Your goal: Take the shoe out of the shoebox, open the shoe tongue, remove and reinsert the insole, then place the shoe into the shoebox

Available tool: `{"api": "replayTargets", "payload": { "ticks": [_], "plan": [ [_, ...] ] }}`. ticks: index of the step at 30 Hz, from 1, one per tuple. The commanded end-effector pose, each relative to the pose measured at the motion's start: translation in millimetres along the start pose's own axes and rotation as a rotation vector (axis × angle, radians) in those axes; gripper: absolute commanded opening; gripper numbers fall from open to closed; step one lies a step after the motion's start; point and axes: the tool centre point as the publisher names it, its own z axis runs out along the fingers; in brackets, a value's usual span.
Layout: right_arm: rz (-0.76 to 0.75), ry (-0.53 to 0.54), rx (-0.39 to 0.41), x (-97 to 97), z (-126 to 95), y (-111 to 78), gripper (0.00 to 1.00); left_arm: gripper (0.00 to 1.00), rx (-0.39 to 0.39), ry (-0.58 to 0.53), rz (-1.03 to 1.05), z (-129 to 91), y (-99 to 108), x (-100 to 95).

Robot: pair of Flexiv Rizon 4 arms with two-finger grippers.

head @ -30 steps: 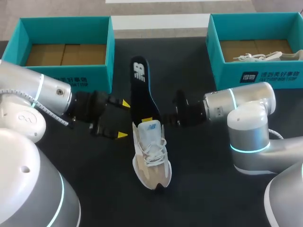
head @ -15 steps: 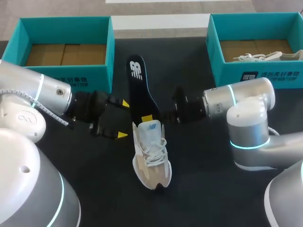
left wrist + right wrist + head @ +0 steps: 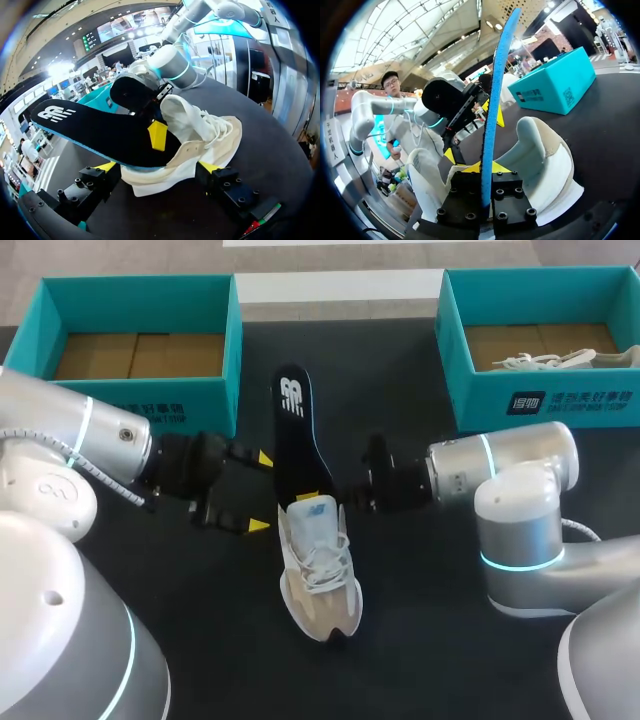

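Both arms reach in low over the black table (image 3: 430, 640) and meet near its middle. The shoe (image 3: 318, 570) lies flat between the two grippers, toe toward the robot. The left gripper (image 3: 262, 492) sits just beside the heel, fingers spread wide. The right gripper (image 3: 486, 169) is clamped on the edge of the black insole (image 3: 300, 425), which juts out of the shoe's opening toward the far side.

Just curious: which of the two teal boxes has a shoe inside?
The box on the robot's right side: a pale laced shoe lies in it. The left box shows only its brown cardboard floor.
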Motion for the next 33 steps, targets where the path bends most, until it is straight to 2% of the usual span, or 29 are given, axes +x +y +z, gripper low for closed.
{"api": "replayTargets", "payload": {
  "ticks": [1,7,8,9,10,16,33],
  "plan": [
    [0.000,-0.006,0.005,2.4,3,-3.6,0.00,1.00,-0.004,0.001,0.000,-1,-1,0.6],
    [-0.028,-0.030,-0.003,3.2,-2,1.5,0.00,1.00,-0.004,0.001,0.000,-1,-1,0.6],
    [-0.031,-0.030,-0.003,2.7,-1,2.5,0.03,1.00,-0.004,0.001,0.000,-1,-1,0.6],
    [-0.033,-0.029,-0.002,2.1,-1,3.1,0.14,1.00,-0.004,0.001,0.000,-1,-1,0.6],
    [-0.035,-0.028,-0.002,1.6,-1,3.6,0.20,1.00,-0.004,0.001,0.000,-1,-1,0.6],
    [-0.047,-0.031,-0.003,0.1,0,4.9,0.20,1.00,-0.004,0.001,0.000,-1,-1,0.6],
    [-0.086,-0.046,-0.005,-3.2,-2,16.1,0.30,1.00,-0.004,0.001,0.000,-1,-1,0.6]
  ]
}}
